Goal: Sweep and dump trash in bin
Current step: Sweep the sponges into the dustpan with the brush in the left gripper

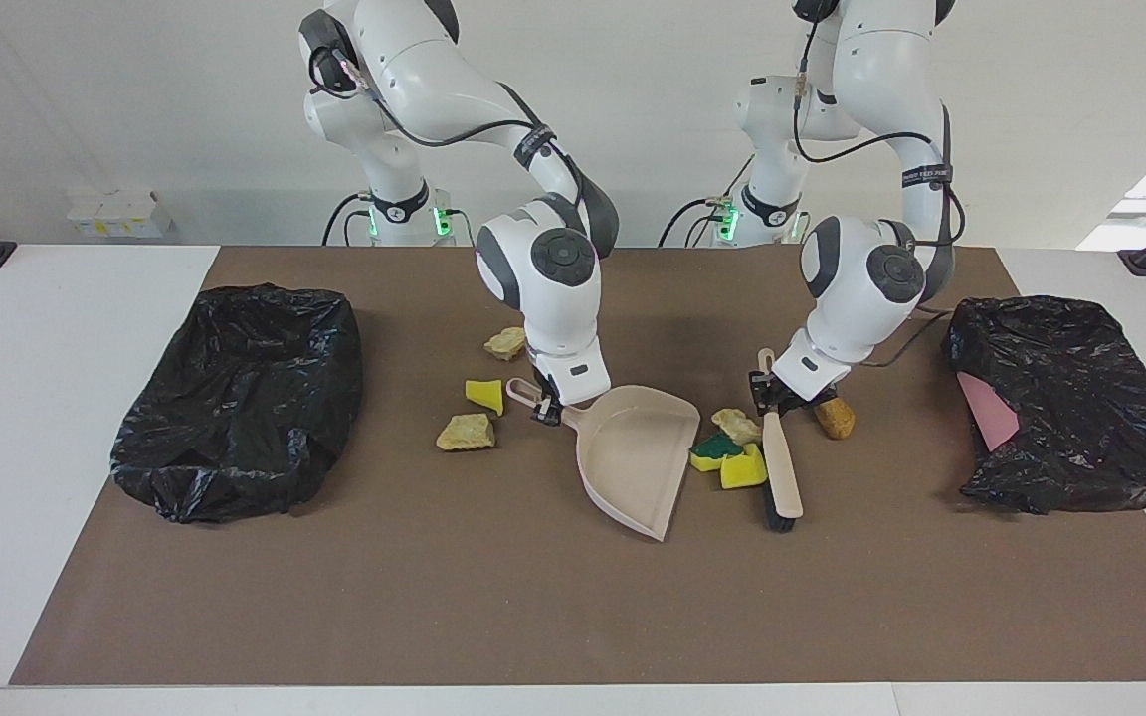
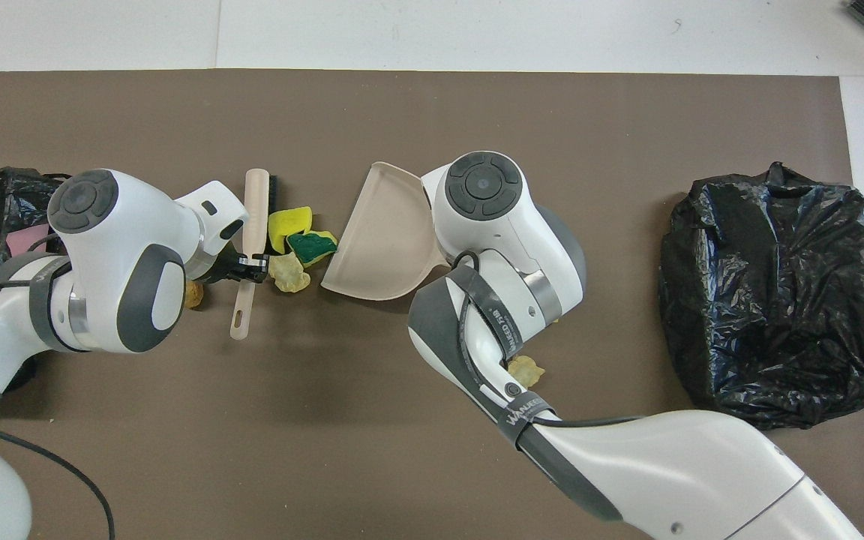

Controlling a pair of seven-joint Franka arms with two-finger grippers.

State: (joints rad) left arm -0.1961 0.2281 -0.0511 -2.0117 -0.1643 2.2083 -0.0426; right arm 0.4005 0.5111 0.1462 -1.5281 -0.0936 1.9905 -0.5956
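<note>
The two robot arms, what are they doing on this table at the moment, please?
They are sweeping trash. The left end effector is shut on the hand brush, whose bristles are on the mat beside three scraps at the open edge of the dustpan. The right end effector is shut on the dustpan's handle. The orange-brown lump lies apart, and three scraps lie by the handle. Nothing is in the pan yet. Two black bags wait at the table's ends.

Both arms are glossy white with dark grey joint caps and thin black cables. Green lights glow at the bases. Grey bands carry white lettering, seemingly a brand name.
</note>
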